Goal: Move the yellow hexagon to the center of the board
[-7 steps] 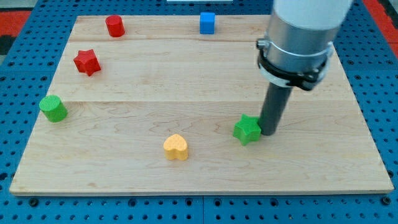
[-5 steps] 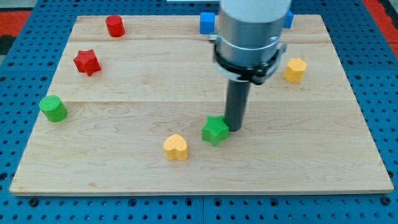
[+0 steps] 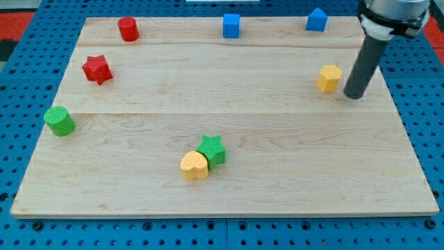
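The pale maple-toned wooden board [image 3: 229, 76] shows a faint lengthwise grain and thin seams between its planks, and it lies on a bright blue pegboard [image 3: 28, 229] dotted with rows of dark holes. On the board, the yellow hexagon block [image 3: 329, 78] is a warm golden yellow, like the yellow heart block [image 3: 194, 165]. The green star block [image 3: 212, 149] and green cylinder block [image 3: 60, 121] share one vivid green. The red star block [image 3: 97, 69] and red cylinder block [image 3: 127, 29] are one red. The blue cube block [image 3: 231, 25] and blue pointed block [image 3: 316, 19] match. My tip [image 3: 354, 96] is matte dark grey.
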